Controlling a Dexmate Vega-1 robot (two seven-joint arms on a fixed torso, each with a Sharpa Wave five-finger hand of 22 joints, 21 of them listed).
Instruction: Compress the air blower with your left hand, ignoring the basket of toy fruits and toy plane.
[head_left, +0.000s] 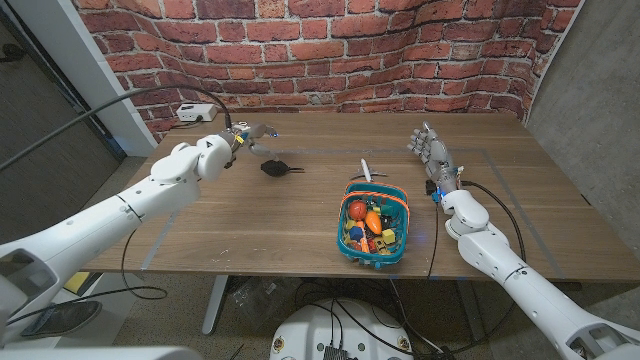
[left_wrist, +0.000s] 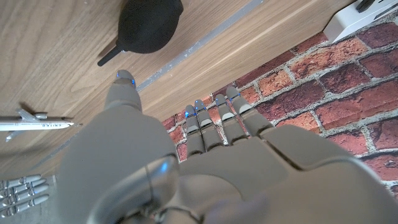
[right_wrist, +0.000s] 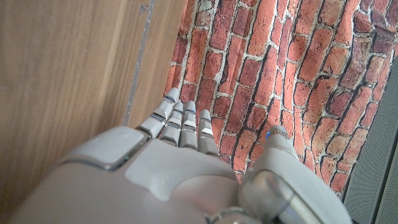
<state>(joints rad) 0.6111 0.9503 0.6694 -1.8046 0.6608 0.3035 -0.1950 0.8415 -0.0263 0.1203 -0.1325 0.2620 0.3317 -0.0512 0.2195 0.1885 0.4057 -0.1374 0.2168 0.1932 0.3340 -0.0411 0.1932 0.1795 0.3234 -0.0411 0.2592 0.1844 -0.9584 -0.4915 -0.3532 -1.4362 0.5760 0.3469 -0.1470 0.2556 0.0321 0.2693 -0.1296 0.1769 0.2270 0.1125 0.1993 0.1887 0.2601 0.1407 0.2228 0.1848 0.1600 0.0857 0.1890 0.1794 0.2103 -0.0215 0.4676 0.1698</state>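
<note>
Hiding air blower (left_wrist: 148, 23) top (cropped)

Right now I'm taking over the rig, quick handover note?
Left robot hand: open, raised just behind the air blower, not touching it. Right robot hand: open, idle at the table's right side, holding nothing. Blower lies on the table, nozzle toward the basket of toy fruits; toy plane sits just behind the basket. Done: approach only. Left: lower the left hand, grip the bulb, squeeze. Leave basket and plane alone.

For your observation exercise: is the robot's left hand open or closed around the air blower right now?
Open. The left hand holds nothing, fingers extended and apart; the black air blower lies untouched on the table beyond them.
</note>
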